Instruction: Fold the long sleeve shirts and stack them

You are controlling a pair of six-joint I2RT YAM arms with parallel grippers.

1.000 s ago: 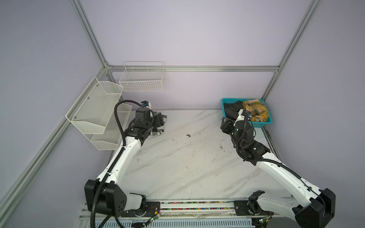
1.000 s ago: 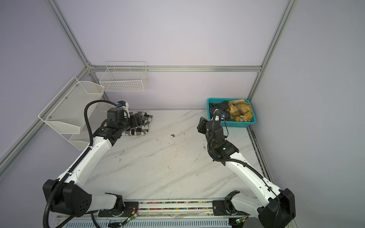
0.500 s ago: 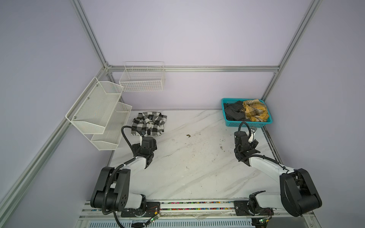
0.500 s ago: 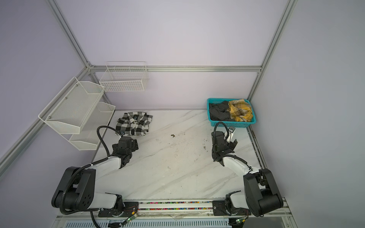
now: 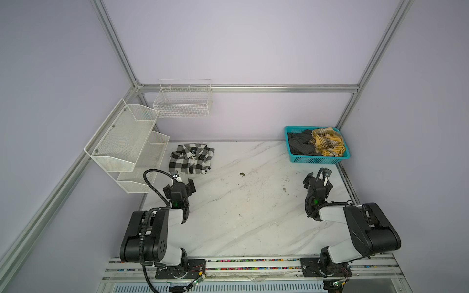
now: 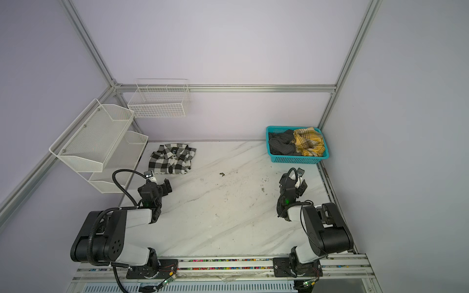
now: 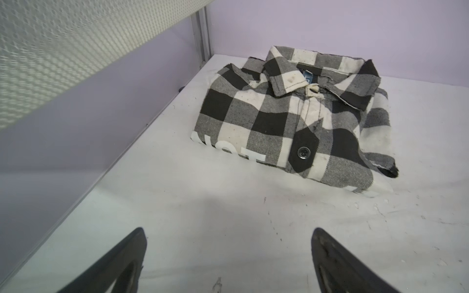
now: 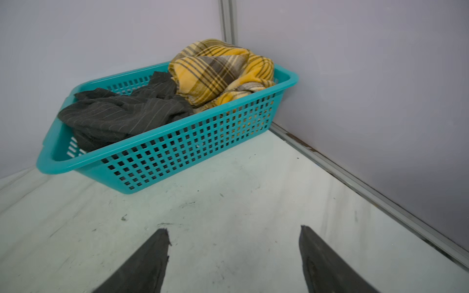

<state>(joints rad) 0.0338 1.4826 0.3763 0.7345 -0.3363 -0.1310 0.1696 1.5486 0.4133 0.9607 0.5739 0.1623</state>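
Pincers both spread, empty: left gripper point(image 7: 228, 231), right gripper point(image 8: 233, 230)
Folded checked shirt point(image 7: 279, 121) lies ahead of left; teal basket point(image 8: 203, 147) ahead of right

Lab test cell: aluminium frame point(image 5: 253, 88), lilac panels point(image 5: 241, 45), marble tabletop point(image 5: 241, 203)

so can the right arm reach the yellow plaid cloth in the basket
Probably yes: the right claw stands open, only table lies between it and the teal basket, and the yellow plaid cloth sits on top, uncovered.
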